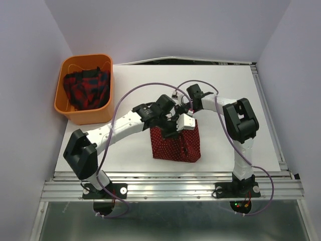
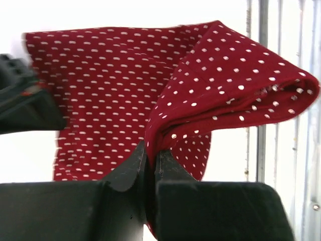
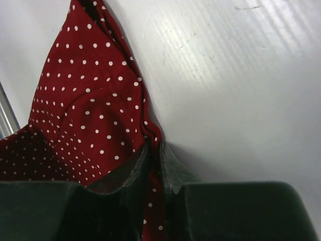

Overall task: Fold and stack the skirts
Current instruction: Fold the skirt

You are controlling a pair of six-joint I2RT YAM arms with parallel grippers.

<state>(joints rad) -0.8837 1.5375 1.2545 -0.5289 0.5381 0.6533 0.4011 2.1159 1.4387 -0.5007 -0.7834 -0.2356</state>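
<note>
Table (image 1: 150, 85): one dotted skirt (image 1: 178, 145), one plaid (image 1: 86, 90)

Dotted skirt (image 1: 176, 146): dark red, tiny white dots, at the table's middle.
Plaid skirt (image 1: 86, 89): red with black-navy checks, at the table's far left corner.
Basket (image 1: 75, 116): orange.
Table (image 1: 225, 90): white.
Left arm (image 1: 115, 129): white shell, black joints.
Right arm (image 1: 220, 107): white shell, black joints.
Cables (image 1: 135, 88): purple.
Left gripper (image 2: 149, 151): black.
Right gripper (image 3: 155, 150): dark, greenish-grey.
</note>
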